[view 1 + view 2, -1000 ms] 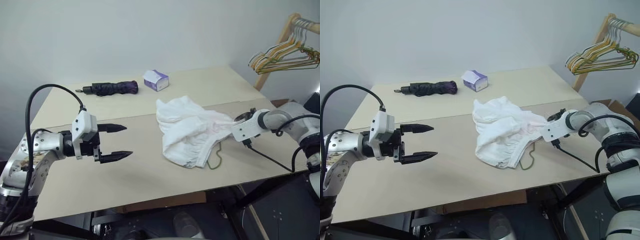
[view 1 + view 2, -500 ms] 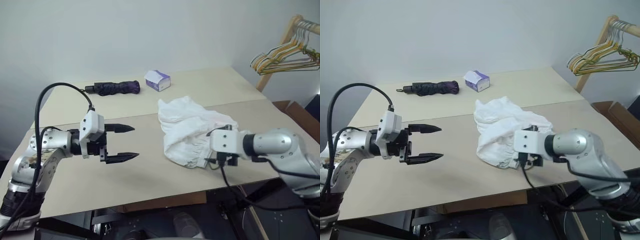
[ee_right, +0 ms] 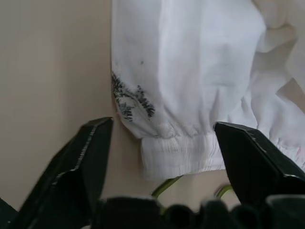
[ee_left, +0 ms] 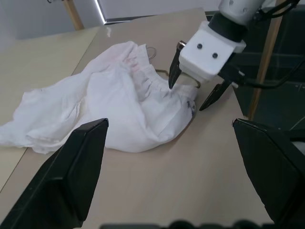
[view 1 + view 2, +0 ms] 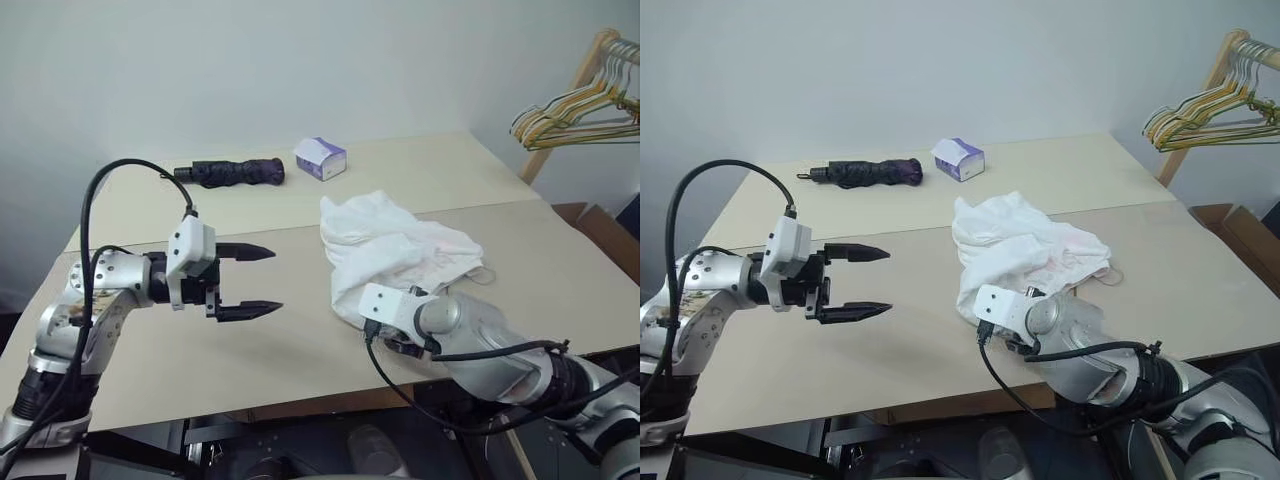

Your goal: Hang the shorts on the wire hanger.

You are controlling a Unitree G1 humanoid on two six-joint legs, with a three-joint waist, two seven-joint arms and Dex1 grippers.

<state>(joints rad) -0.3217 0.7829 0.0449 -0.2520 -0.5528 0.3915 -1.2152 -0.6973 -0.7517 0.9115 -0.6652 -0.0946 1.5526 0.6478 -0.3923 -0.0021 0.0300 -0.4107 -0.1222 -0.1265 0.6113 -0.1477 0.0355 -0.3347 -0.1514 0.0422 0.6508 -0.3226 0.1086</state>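
The white shorts (image 5: 395,250) lie crumpled on the table right of centre, a dark mark (image 3: 131,100) near one hem. Thin olive wire of the wire hanger (image 3: 167,186) pokes out under that hem, and a loop of it (image 5: 1108,275) shows at the cloth's right side; the rest is hidden beneath. My right gripper (image 4: 187,97) hangs open just above the near hem, fingers (image 3: 81,162) either side of it, not touching. My left gripper (image 5: 275,279) is open and empty, held above the table left of the shorts and pointing at them.
A folded black umbrella (image 5: 230,172) and a small tissue box (image 5: 322,158) lie at the back of the table (image 5: 150,360). A wooden rack with a bunch of coloured hangers (image 5: 575,105) stands at the far right.
My right arm swung from the right side of the shorts round to their near hem and now points down at it. The left gripper has barely moved.
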